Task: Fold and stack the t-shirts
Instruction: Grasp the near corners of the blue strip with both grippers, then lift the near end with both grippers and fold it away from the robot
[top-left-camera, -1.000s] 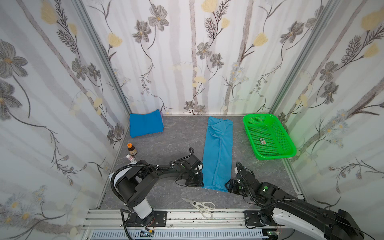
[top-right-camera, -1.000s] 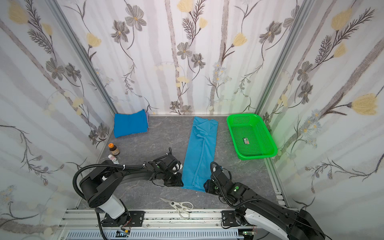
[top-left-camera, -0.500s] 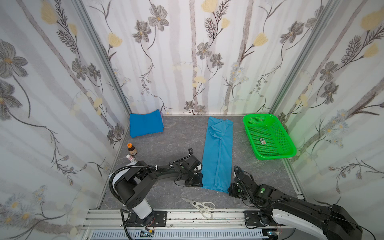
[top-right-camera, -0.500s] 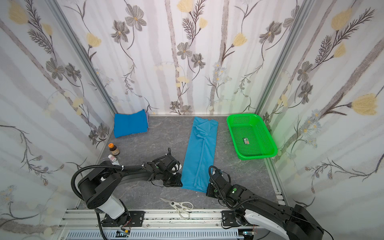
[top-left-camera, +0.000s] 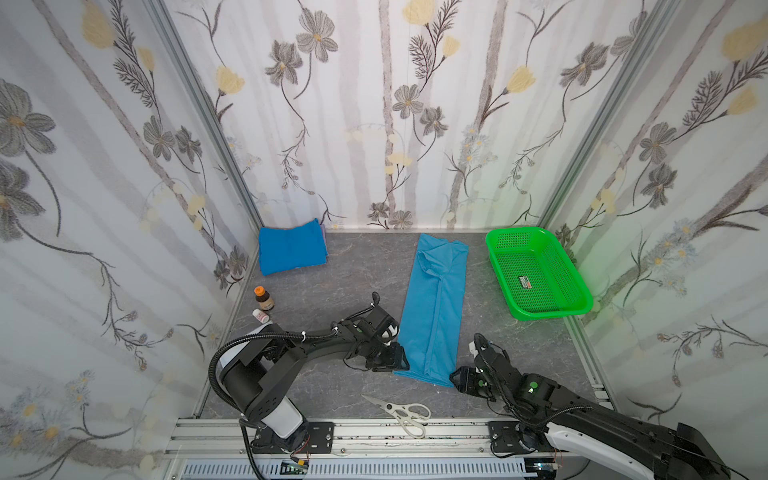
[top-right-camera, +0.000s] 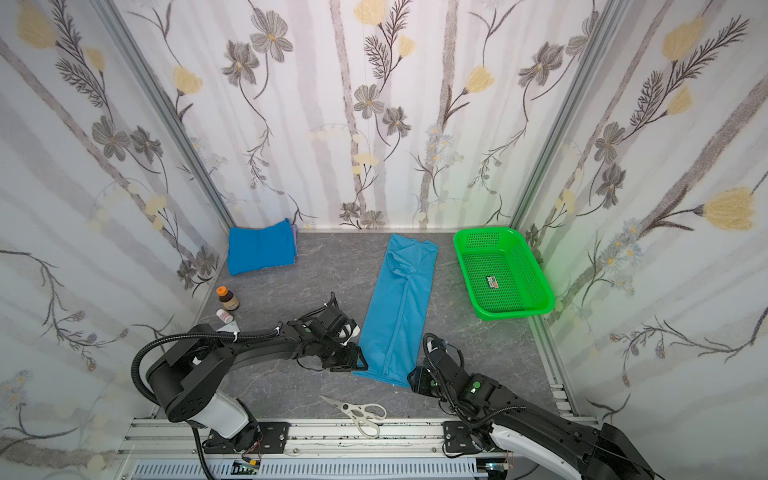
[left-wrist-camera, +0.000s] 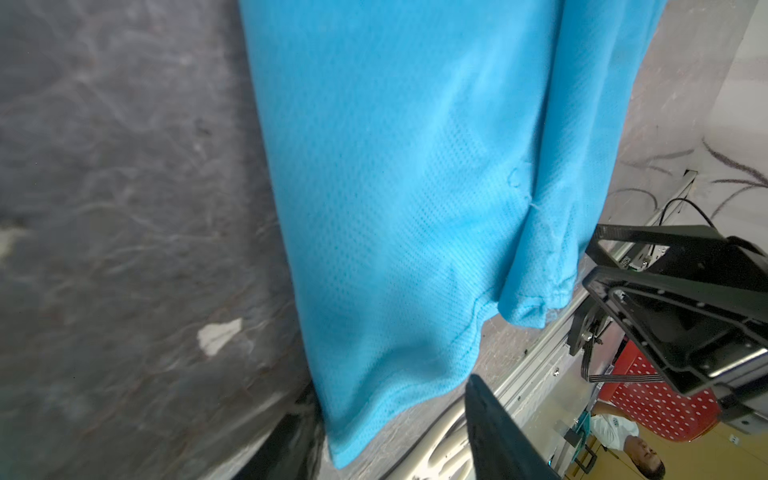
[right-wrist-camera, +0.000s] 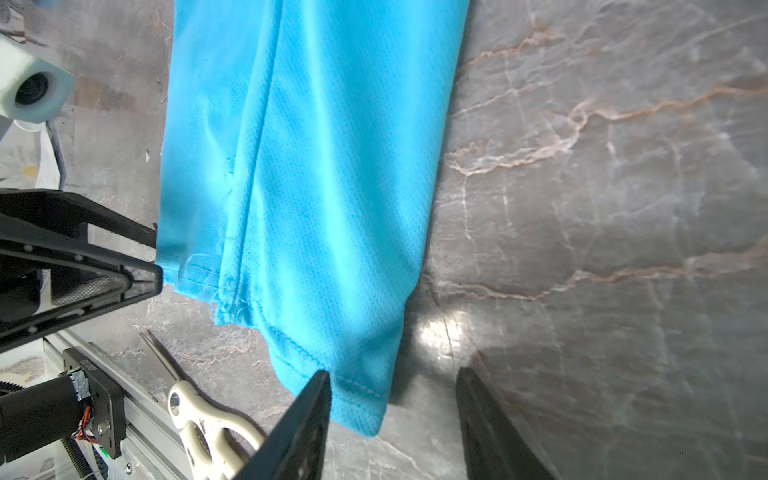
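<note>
a: jaws?
b: left gripper (top-left-camera: 398, 361) and right gripper (top-left-camera: 457, 376) both parted, bracketing the near hem corners of the long-folded sky-blue cloth t-shirt (top-left-camera: 436, 307) on the grey tabletop (top-left-camera: 332, 286). risk: pinching one layer only — fold skews.

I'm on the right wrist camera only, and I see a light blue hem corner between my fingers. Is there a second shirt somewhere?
Observer: Yes, a darker blue t-shirt lies folded far back on the left.
Operator: How does the light one lie?
Observer: The light blue t-shirt is a long narrow strip, collar at the far end.
Operator: Left gripper clamped?
Observer: No, the left gripper stands open around the other near corner.
</note>
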